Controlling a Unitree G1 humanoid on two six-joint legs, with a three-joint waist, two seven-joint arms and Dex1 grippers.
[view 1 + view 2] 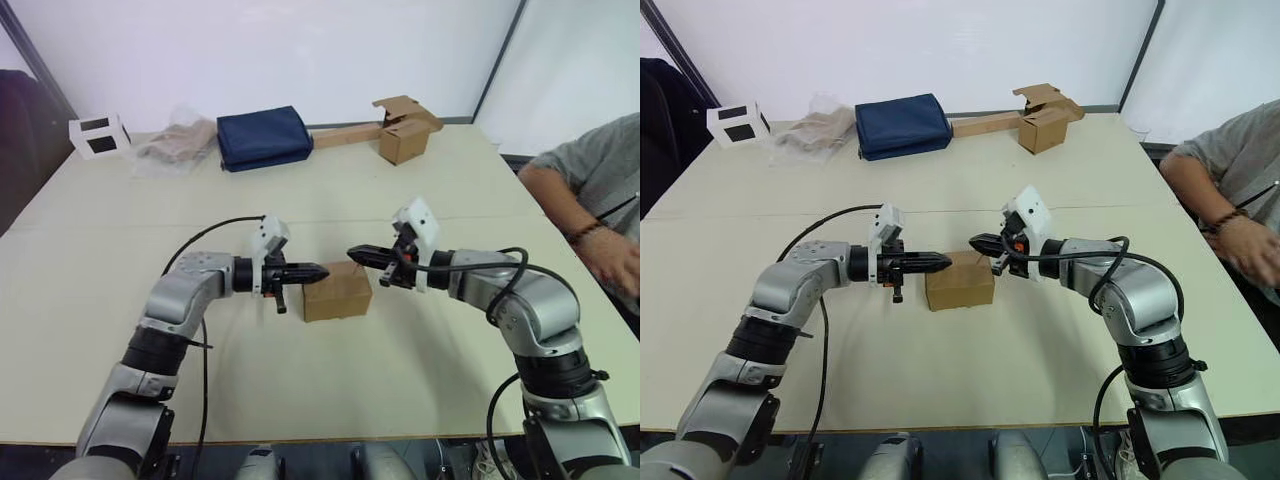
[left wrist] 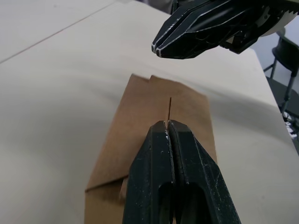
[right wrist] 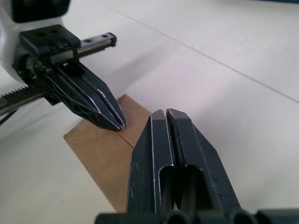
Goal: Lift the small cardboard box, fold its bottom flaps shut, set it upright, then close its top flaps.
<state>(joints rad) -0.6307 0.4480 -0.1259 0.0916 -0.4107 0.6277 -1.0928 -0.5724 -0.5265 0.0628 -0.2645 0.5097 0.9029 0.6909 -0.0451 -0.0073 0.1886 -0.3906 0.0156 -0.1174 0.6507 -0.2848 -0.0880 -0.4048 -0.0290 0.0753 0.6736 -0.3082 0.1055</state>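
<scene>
The small cardboard box (image 1: 337,291) stands on the table (image 1: 90,260) between my two arms. Its top flaps (image 2: 140,116) lie flat, with a thin seam running between them. The bottom flaps are hidden beneath it. My left gripper (image 1: 322,270) is shut with nothing in it, and its tip rests over the left part of the box top, at the seam. My right gripper (image 1: 352,253) is shut and empty too. It hovers a little above the box's far right edge, pointing toward the left gripper (image 3: 119,125). A small gap separates the two tips.
Along the table's far edge sit a white box with dark windows (image 1: 98,135), a clear bag of brown material (image 1: 178,143), a navy fabric bag (image 1: 263,137) and another brown box joined to a long cardboard strip (image 1: 404,135). A person's arm (image 1: 590,215) rests at the right edge.
</scene>
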